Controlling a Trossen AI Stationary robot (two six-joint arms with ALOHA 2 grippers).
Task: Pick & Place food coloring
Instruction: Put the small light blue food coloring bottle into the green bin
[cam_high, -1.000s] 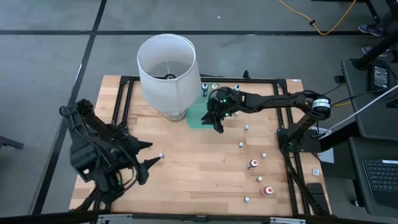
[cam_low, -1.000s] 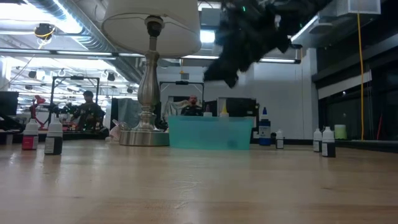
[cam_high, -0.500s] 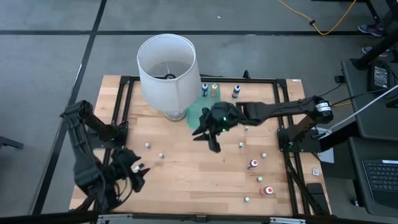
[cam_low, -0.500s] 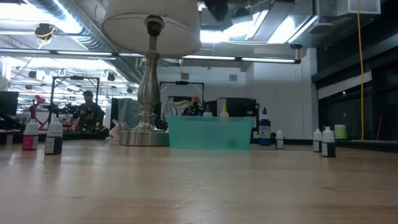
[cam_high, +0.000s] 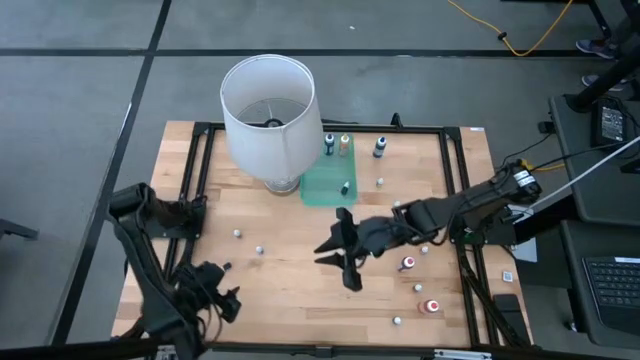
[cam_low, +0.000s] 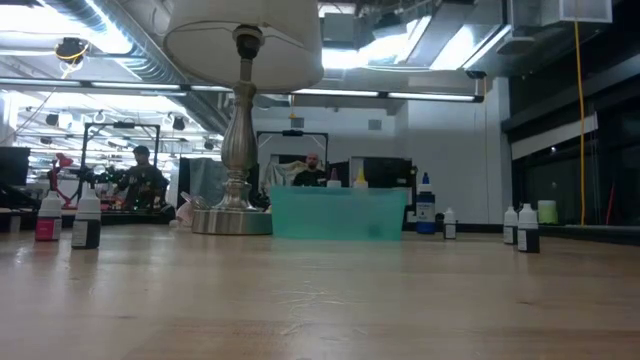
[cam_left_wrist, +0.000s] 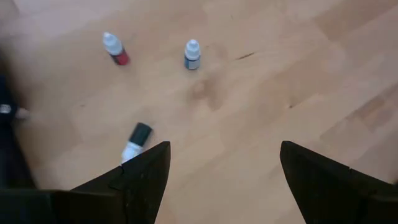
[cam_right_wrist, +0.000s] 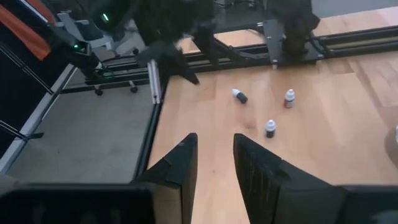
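Wooden table (cam_high: 300, 270) carried a white lamp (cam_high: 268, 105) and a green tray (cam_high: 322, 184) at the far side. Small food coloring bottles (cam_high: 407, 264) stood scattered over the boards, most on the right, three (cam_left_wrist: 192, 54) near the left front; three sat in the tray. My right gripper (cam_high: 340, 260) hung over mid-table, fingers (cam_right_wrist: 177, 168) slightly parted, grasping nothing. My left gripper (cam_high: 222, 300) was low at the front left corner, fingers (cam_left_wrist: 146, 174) spread wide, empty.
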